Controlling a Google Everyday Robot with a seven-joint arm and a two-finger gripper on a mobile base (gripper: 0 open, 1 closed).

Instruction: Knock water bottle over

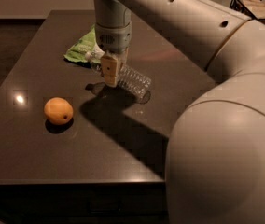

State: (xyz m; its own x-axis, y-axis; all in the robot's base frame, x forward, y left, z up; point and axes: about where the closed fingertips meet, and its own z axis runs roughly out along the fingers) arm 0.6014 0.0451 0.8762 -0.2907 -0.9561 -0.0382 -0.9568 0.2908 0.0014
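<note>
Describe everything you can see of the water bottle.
The water bottle is small and made of clear, ribbed plastic. It is tipped over on the dark table, with its base toward the right and its neck end toward the green bag. The gripper hangs in front of its upper part and hides it, so contact there cannot be told.

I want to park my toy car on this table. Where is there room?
Bare table runs along the near edge in front of the orange fruit, and up the left side behind it. The far right part past the water bottle looks bare too. The back middle is crowded: the gripper hangs at the bottle, with the green bag just behind.
</note>
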